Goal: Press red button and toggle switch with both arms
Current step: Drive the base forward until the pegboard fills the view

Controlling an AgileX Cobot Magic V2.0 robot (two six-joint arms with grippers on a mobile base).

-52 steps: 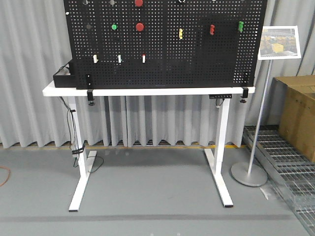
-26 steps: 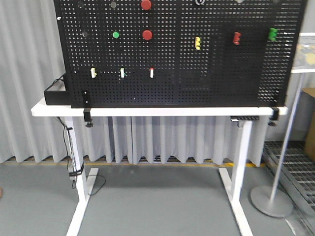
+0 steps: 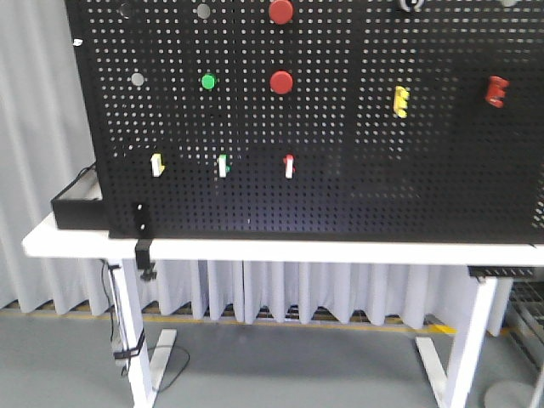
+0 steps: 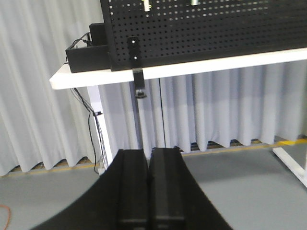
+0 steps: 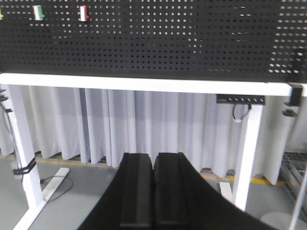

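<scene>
Closer now, the pegboard (image 3: 340,195) fills the front view: red button (image 3: 281,82) upper centre, red-tipped toggle switch (image 3: 289,165) below it. Both look rigid and sprung: push the cap's face squarely, flick the lever's tip. Left gripper (image 4: 149,163) and right gripper (image 5: 154,163) are closed, empty, well short of the bench (image 3: 255,251).

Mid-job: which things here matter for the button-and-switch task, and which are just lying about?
Job: lower red button, upper red button, row of toggle switches, left gripper, right gripper, both shut.
Lying about: green button, yellow handle, red handle, black box.
</scene>
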